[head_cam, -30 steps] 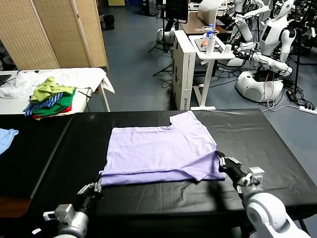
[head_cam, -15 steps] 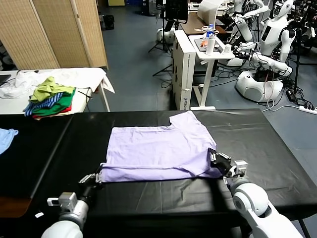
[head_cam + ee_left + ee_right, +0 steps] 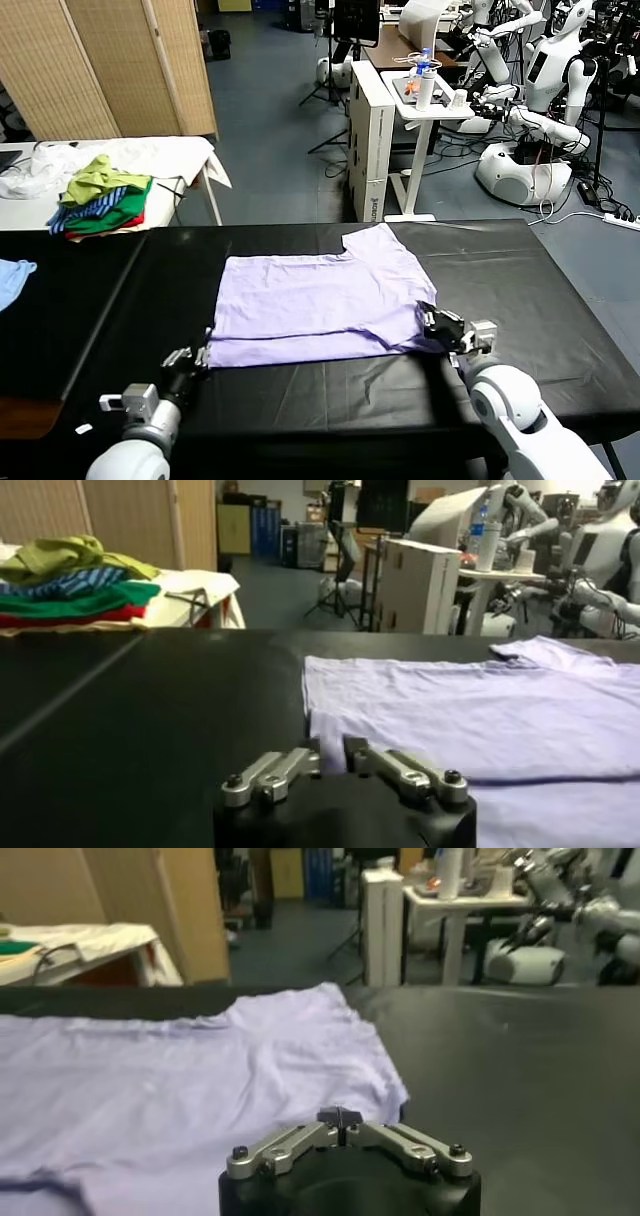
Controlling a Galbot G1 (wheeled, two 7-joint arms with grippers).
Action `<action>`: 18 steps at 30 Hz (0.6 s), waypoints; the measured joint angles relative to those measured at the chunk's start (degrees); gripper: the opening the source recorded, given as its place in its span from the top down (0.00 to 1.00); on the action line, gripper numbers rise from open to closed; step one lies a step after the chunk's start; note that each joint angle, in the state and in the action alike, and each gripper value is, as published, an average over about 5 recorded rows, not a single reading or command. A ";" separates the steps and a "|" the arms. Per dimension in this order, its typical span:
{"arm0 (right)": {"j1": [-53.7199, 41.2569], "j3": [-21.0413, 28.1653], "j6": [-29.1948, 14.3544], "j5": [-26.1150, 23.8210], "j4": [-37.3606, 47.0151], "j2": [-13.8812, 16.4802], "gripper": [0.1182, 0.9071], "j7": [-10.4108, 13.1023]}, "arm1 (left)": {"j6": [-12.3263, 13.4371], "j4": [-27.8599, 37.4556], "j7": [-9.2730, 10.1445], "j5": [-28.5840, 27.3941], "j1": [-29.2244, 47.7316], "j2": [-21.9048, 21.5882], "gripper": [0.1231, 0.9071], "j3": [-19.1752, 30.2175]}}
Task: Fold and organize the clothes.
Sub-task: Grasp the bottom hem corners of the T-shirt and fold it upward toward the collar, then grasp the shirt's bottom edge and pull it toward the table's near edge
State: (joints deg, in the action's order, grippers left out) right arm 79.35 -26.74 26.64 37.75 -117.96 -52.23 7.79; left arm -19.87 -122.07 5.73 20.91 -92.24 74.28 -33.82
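The pale lavender T-shirt (image 3: 320, 305) lies flat on the black table (image 3: 500, 260), with its near side folded over on top, leaving a straight front edge. My left gripper (image 3: 195, 358) sits low at the near left corner. In the left wrist view its jaws (image 3: 332, 757) stand apart, and a strip of the T-shirt (image 3: 480, 720) lies in the gap. My right gripper (image 3: 432, 322) is at the near right corner by the sleeve. Its jaws are open at the edge of the T-shirt (image 3: 180, 1078).
A pile of green, yellow, striped and red clothes (image 3: 100, 195) rests on a white table at the back left. A light blue cloth (image 3: 12, 275) lies at the black table's left edge. A white cart (image 3: 425, 95) and other robots (image 3: 545, 90) stand behind.
Both grippers moved only a little. Both have opened their jaws wide.
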 joint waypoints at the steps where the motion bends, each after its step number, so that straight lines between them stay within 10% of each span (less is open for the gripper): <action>1: 0.87 -0.52 0.03 -0.01 -0.15 0.12 0.00 -0.17 | -0.12 -0.34 -0.04 -0.01 -0.63 0.30 0.07 -0.03; 8: 4.55 -2.12 0.09 -0.03 -0.77 0.18 0.05 -0.58 | -0.65 -0.94 -0.13 0.77 -3.49 1.52 0.00 -0.10; 18: 7.40 -3.12 0.14 -0.04 -1.81 0.15 0.51 -0.71 | -0.78 -0.36 -0.09 1.12 -3.94 1.81 0.10 -0.30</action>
State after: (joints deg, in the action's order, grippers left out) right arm 86.74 -29.86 26.78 37.71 -119.77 -52.08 7.08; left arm -20.65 -122.43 5.64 22.03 -96.18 76.09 -34.13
